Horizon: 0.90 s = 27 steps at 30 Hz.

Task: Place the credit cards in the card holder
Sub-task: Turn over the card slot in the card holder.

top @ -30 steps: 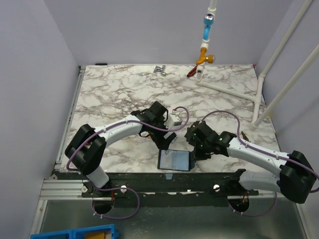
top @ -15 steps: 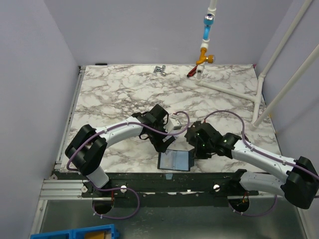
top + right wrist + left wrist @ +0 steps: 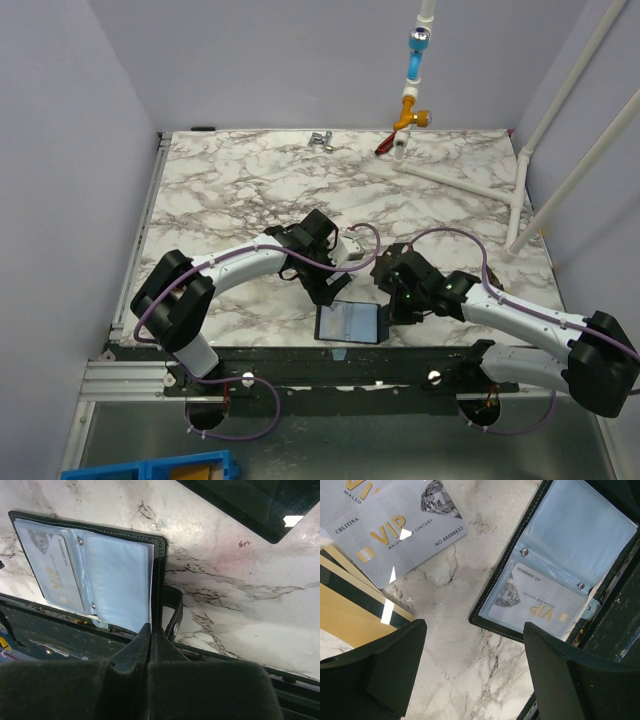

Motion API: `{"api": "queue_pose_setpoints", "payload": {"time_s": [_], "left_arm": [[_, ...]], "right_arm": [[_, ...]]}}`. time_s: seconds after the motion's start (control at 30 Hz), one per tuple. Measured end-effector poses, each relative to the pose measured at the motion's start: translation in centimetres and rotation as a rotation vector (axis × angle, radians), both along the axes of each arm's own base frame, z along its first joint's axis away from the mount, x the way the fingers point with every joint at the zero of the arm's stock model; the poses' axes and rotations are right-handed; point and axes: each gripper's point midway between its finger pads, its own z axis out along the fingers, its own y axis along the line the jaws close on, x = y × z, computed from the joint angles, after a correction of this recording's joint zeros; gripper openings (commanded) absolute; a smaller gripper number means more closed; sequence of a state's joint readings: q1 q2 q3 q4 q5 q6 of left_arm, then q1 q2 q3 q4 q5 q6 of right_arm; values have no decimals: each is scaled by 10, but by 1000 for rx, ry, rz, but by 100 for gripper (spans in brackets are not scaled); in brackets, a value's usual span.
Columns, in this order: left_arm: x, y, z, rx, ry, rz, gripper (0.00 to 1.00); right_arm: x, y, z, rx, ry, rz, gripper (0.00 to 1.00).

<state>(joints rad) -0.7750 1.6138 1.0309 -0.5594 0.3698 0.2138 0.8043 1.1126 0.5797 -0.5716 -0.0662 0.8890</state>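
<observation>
The black card holder (image 3: pixel 349 323) lies open at the table's front edge, bluish lining up. In the left wrist view the holder (image 3: pixel 570 535) has a pale grey VIP card (image 3: pixel 536 603) in its lower pocket. A loose pale grey card (image 3: pixel 400 527) and a gold-tan card with a dark stripe (image 3: pixel 350 612) lie on the marble to its left. My left gripper (image 3: pixel 474 630) is open and empty above bare marble between them. My right gripper (image 3: pixel 151 630) is shut on the holder's right edge (image 3: pixel 159 585), beside the clasp tab (image 3: pixel 173 611).
A smaller black case (image 3: pixel 250 500) lies on the marble just beyond the holder. Another pale card (image 3: pixel 345 490) shows at the left wrist view's top corner. White pipes (image 3: pixel 520 180) stand at the back right. A black rail (image 3: pixel 350 362) runs along the front edge.
My left gripper has moved a little down and right, toward the holder. My right gripper has shifted slightly left at the holder's right edge.
</observation>
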Motion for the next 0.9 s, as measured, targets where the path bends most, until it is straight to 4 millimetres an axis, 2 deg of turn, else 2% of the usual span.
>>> {"api": "queue_pose_setpoints", "payload": {"time_s": [0.5, 0.9], "left_arm": [[0, 0, 0, 0, 0, 1, 79], [0, 0, 0, 1, 0, 1, 78]], "right_arm": [[-4, -5, 7, -5, -1, 5, 1], [-4, -4, 6, -9, 5, 15, 1]]}}
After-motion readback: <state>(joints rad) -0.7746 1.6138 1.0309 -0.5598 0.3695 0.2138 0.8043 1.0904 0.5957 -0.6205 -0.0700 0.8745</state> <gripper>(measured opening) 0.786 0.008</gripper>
